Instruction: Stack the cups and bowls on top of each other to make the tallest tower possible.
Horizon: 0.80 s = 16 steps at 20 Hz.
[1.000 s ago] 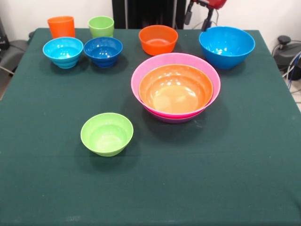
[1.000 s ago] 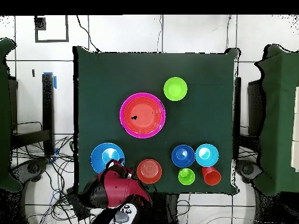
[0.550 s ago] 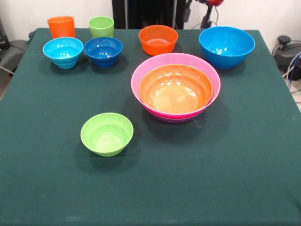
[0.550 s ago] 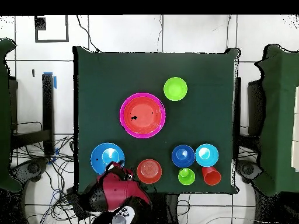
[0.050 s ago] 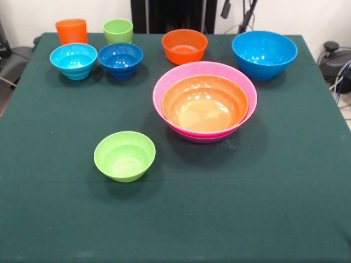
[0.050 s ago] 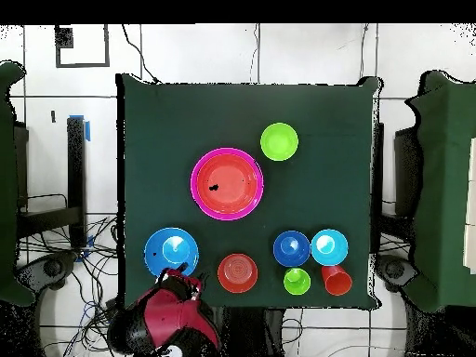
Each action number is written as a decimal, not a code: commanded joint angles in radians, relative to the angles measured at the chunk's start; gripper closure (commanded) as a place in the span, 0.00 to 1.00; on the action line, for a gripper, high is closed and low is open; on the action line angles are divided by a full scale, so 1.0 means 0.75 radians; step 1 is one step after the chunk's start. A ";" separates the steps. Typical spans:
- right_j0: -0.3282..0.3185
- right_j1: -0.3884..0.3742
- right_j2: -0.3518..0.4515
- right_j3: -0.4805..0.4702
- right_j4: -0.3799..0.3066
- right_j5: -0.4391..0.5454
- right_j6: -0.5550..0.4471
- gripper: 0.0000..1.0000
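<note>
Arm (image 6: 167, 321) hovers over the worktop's edge; end effector open. Tower (image 5: 204, 102) holds 3 bowls; big blue bowl (image 5: 264, 53) sits untouched.

A dark green table (image 5: 285, 219) stands on pale tiled floor (image 6: 307, 51) (cables (image 6: 70, 270), probably, trail beside it).

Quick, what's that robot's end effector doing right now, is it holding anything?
End effector: only a dark tip shows at the far edge; it is open, and it holds nothing visible.
</note>
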<state>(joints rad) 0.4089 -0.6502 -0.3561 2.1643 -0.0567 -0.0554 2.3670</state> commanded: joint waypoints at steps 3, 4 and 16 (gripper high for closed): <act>0.041 0.156 0.070 -0.041 0.037 -0.061 0.166 0.00; 0.042 0.165 0.070 -0.047 0.039 -0.070 0.169 0.00; 0.049 0.268 0.087 -0.109 0.072 -0.156 0.188 0.00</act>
<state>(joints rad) 0.4428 -0.5165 -0.3609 2.1634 -0.0556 -0.1051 2.3670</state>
